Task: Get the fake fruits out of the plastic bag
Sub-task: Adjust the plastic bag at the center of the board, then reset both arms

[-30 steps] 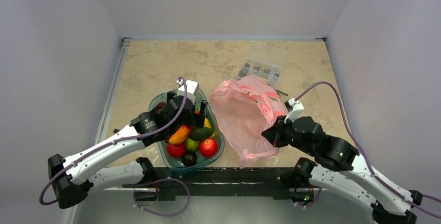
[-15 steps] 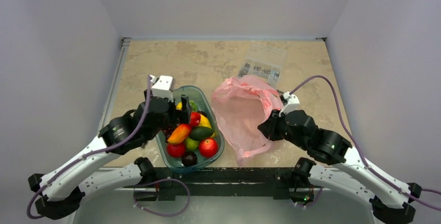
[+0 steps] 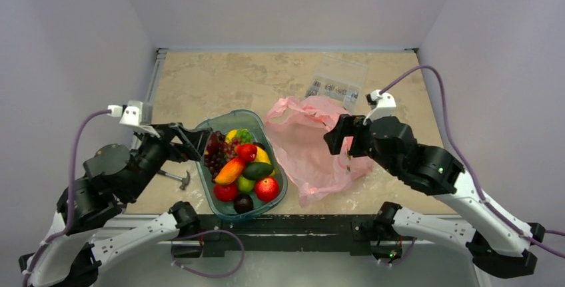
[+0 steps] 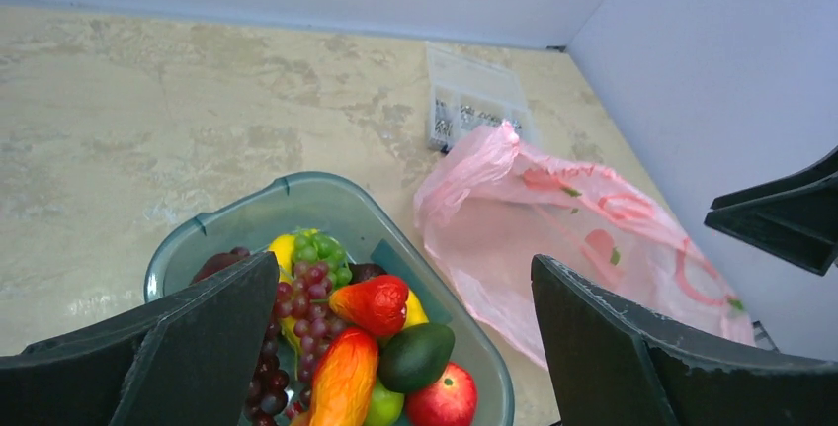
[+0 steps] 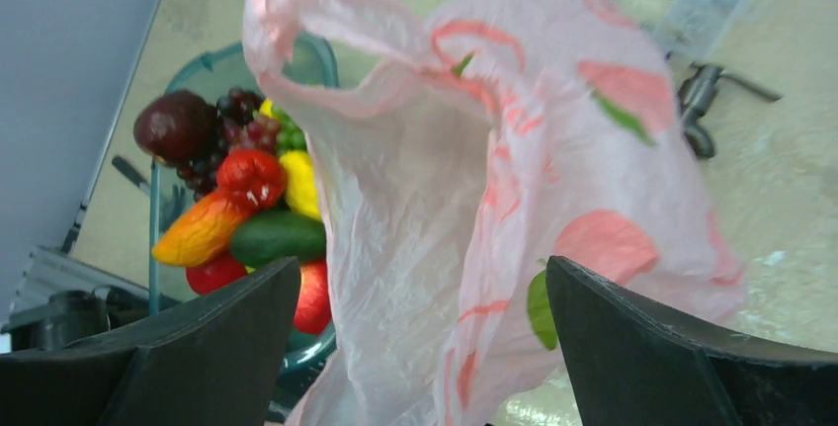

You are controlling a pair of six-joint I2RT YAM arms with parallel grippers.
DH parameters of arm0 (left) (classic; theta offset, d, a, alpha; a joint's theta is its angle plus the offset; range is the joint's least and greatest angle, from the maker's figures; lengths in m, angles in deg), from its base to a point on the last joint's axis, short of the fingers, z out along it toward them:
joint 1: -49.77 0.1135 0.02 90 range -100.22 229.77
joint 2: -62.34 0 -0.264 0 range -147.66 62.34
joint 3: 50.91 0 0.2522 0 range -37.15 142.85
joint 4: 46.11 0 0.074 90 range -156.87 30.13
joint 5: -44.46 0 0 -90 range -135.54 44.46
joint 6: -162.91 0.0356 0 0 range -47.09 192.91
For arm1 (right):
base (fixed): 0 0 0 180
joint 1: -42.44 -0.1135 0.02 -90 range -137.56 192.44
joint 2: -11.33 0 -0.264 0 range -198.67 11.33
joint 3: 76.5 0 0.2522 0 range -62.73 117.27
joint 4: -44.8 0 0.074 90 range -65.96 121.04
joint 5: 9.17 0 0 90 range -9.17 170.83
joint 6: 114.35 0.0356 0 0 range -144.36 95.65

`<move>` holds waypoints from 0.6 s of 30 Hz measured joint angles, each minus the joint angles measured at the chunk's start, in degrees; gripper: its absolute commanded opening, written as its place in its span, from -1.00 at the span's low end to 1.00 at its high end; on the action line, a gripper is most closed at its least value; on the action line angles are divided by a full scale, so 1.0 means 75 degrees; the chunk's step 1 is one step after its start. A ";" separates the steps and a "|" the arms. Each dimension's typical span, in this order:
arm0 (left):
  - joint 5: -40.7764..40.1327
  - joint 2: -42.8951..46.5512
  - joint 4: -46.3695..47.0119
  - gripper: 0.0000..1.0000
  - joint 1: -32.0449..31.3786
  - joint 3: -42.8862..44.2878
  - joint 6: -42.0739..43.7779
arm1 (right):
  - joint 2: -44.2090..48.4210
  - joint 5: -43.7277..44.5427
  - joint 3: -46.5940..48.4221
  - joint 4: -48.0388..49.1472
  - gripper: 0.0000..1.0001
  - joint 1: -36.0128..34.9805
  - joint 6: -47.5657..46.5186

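Note:
The fake fruits lie in a teal tray (image 3: 206,129): an orange-red mango (image 3: 230,170) (image 4: 343,382) (image 5: 203,230), a dark green avocado (image 3: 256,170) (image 4: 415,355), a small red one (image 3: 247,152) (image 4: 374,303) and a yellow one (image 3: 264,156). The pink plastic bag (image 3: 310,147) (image 4: 553,238) (image 5: 474,149) lies crumpled just right of the tray. My left gripper (image 3: 193,144) (image 4: 402,263) hovers open at the tray's left rim, holding nothing. My right gripper (image 3: 343,142) (image 5: 423,266) is open over the bag's right side, with nothing between its spread fingers.
Purple and green grapes (image 4: 301,278), red apples (image 3: 266,187) and a dark plum (image 3: 242,202) share the tray. A clear packet of metal parts (image 3: 340,77) lies at the back. A small hammer (image 3: 174,177) rests left of the tray. Walls close in on three sides.
My right gripper has opened and let go of the bag, which has slumped onto the table. The left arm has drawn back to the left, off the tray.

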 measured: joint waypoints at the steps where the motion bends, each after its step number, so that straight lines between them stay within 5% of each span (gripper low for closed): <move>1: -0.0012 0.0052 -0.0041 1.00 0.0000 0.0105 0.0023 | 0.0006 0.0207 0.0303 -0.0198 0.98 0.0000 -0.0032; 8: -0.0189 0.0425 -0.0431 1.00 0.0000 0.0813 0.0210 | 0.0411 0.1323 0.1667 -0.1058 0.97 0.0000 -0.0446; 18: -0.0408 0.0828 -0.0653 1.00 0.0000 0.2069 0.0560 | 0.1413 0.2171 0.2710 -0.0516 0.98 0.0003 -0.1900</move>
